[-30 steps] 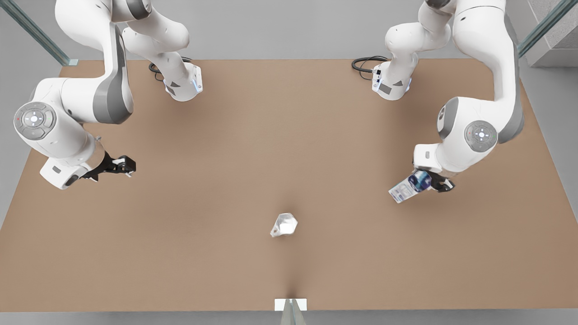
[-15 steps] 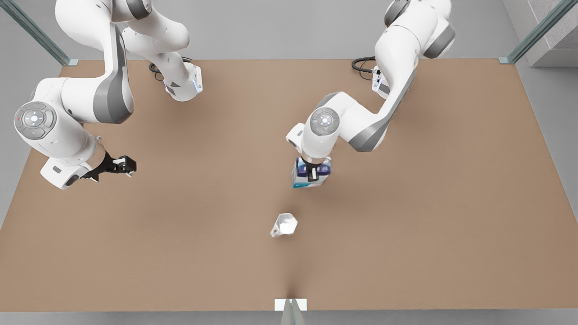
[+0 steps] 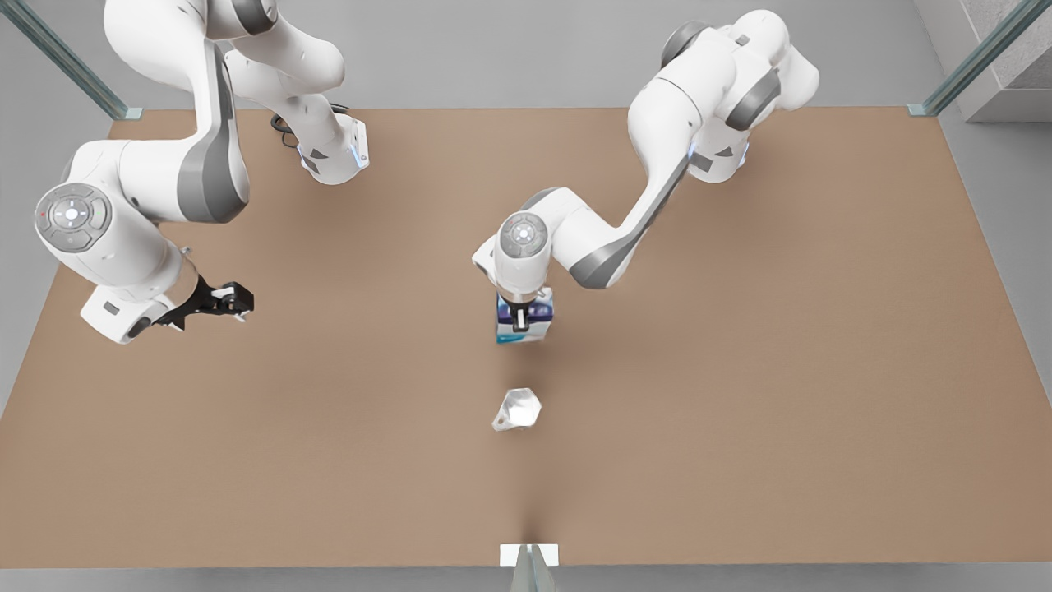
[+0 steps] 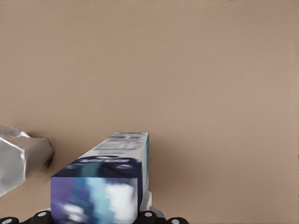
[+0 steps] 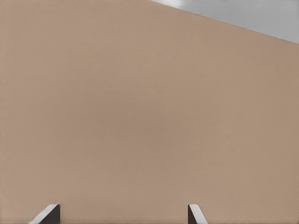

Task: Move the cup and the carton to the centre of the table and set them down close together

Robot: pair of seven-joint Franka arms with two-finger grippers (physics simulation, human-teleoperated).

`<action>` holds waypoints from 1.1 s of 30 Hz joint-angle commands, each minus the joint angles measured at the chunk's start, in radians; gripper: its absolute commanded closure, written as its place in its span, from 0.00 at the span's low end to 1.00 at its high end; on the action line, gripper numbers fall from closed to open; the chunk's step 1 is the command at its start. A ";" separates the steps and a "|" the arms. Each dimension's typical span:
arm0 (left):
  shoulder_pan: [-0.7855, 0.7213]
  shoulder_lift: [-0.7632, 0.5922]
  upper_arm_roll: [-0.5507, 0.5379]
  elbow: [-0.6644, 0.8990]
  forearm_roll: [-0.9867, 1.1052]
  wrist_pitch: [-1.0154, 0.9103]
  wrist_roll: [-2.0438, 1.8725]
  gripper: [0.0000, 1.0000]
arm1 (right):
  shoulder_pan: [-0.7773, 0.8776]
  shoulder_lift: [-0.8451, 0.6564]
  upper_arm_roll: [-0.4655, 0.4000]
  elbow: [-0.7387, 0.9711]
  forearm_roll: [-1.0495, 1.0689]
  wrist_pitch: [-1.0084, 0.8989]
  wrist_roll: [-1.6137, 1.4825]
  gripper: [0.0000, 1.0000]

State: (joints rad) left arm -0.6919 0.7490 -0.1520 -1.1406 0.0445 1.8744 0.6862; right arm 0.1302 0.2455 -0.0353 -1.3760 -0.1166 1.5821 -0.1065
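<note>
The carton [image 3: 532, 322], white with a dark blue band and teal lower part, hangs upright near the middle of the brown table [image 3: 740, 411], with my left gripper [image 3: 519, 319] shut on it from above. In the left wrist view the carton [image 4: 105, 186] sits between the fingers, and the cup [image 4: 18, 161] shows beside it. The silvery faceted cup [image 3: 518, 409] lies tilted on the table a short way in front of the carton, apart from it. My right gripper [image 3: 234, 300] waits open at the front view's left, and its fingertips [image 5: 49, 212] are spread over bare table.
A small white bracket [image 3: 528, 555] sits on the table's front edge at the middle. Both arm bases stand along the back edge, with a black cable [image 3: 283, 125] by the one on the front view's left. The table edge [image 5: 224, 16] runs well away from the right gripper.
The left arm has swung the carton from the front view's right side to the table's middle, stopping just behind the cup. The right arm shifted only slightly. The cup has not moved.
</note>
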 commanded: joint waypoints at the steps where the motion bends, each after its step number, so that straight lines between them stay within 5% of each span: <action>1: -0.003 0.000 0.000 -0.004 -0.017 -0.001 -0.001 0.39 | 0.000 0.000 0.000 0.000 0.000 0.001 0.001 0.00; 7: -0.049 0.029 0.026 -0.018 0.005 0.017 -0.010 0.32 | 0.006 0.001 0.000 0.000 -0.003 0.001 -0.001 0.00; 8: -0.064 0.035 0.045 -0.018 0.005 0.017 -0.023 0.04 | 0.006 0.001 0.000 0.000 -0.003 -0.001 0.001 0.00; 9: -0.066 0.039 0.045 -0.014 0.003 0.017 -0.025 0.00 | 0.006 0.001 0.000 -0.002 -0.003 -0.001 -0.001 0.00; 26: -0.038 -0.088 0.043 -0.002 -0.040 -0.100 -0.030 0.00 | 0.008 0.001 0.000 0.000 -0.003 0.001 0.001 0.00; 33: 0.413 -0.303 0.046 -0.017 -0.031 -0.320 -0.830 0.00 | 0.008 0.001 0.002 0.000 -0.002 -0.001 0.001 0.00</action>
State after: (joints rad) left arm -0.2450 0.4431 -0.1057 -1.1658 0.0114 1.5346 -0.1788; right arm 0.1380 0.2470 -0.0337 -1.3760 -0.1181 1.5815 -0.1059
